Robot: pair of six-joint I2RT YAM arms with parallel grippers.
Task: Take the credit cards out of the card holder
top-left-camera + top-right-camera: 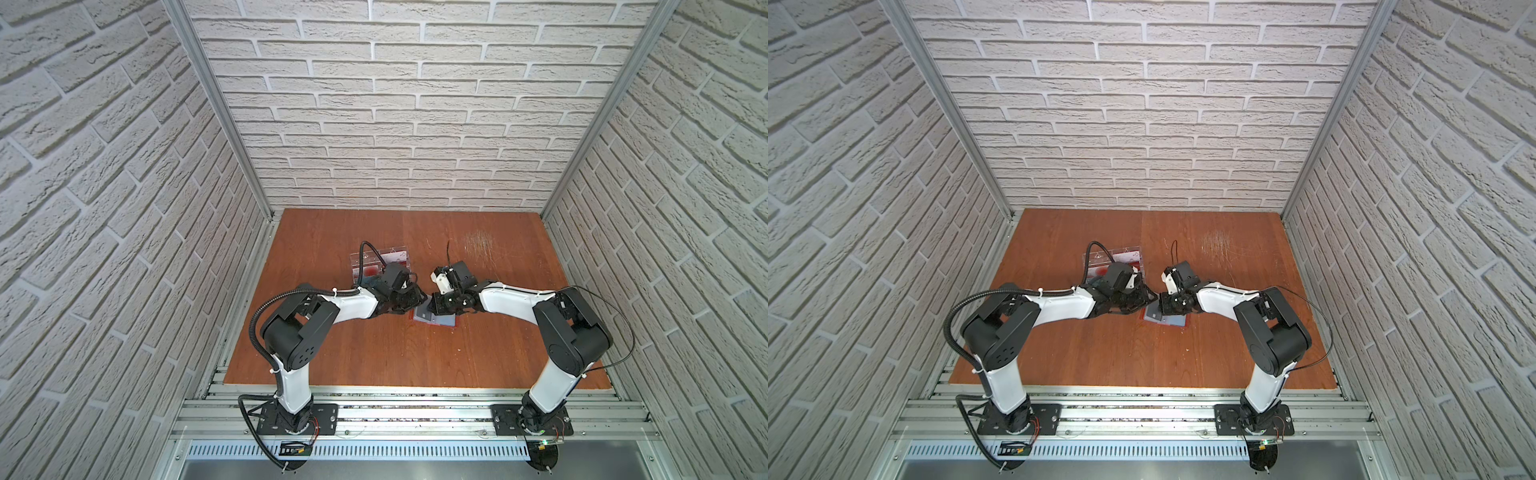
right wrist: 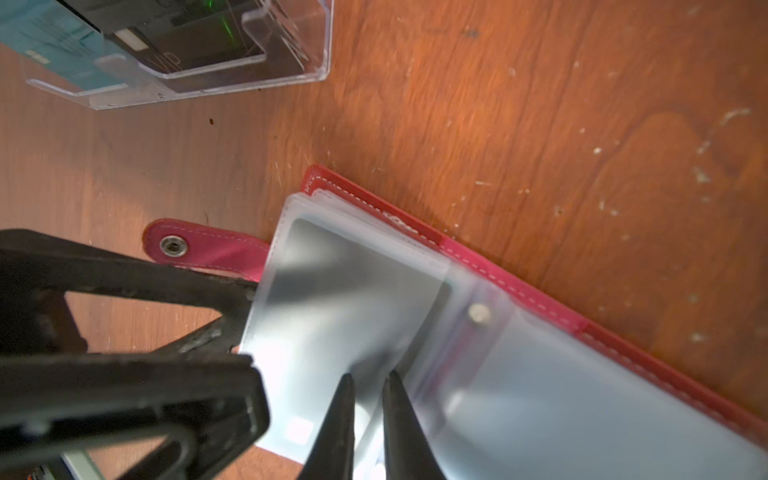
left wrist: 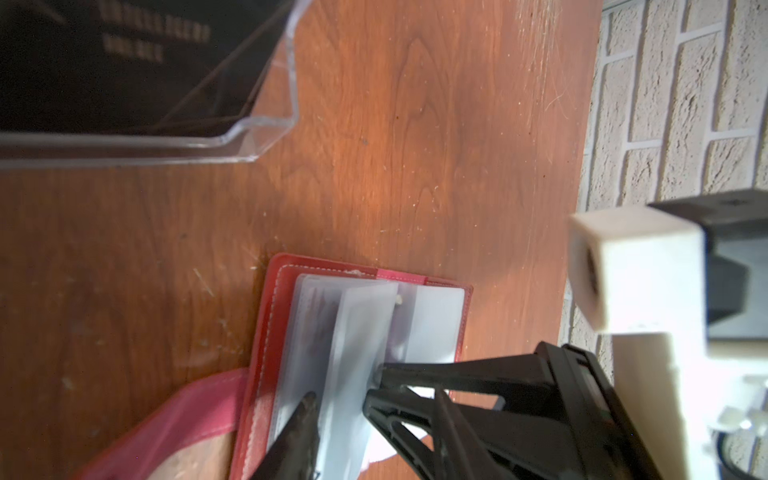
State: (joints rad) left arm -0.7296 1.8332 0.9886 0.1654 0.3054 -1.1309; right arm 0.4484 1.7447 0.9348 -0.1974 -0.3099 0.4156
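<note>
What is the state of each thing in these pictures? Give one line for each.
card holder, open, lying flat.
strap tab, unsnapped.
credit card, inside a sleeve.
lifted sleeve, pinched by the right gripper, it seems.
left gripper, at the sleeves' edge, grip unclear.
acrylic tray, holding cards.

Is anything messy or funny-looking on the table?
One plastic sleeve of the red card holder sticks up instead of lying flat, because the right gripper pinches its edge. The wooden table also has a pale scratched patch toward its far side.
</note>
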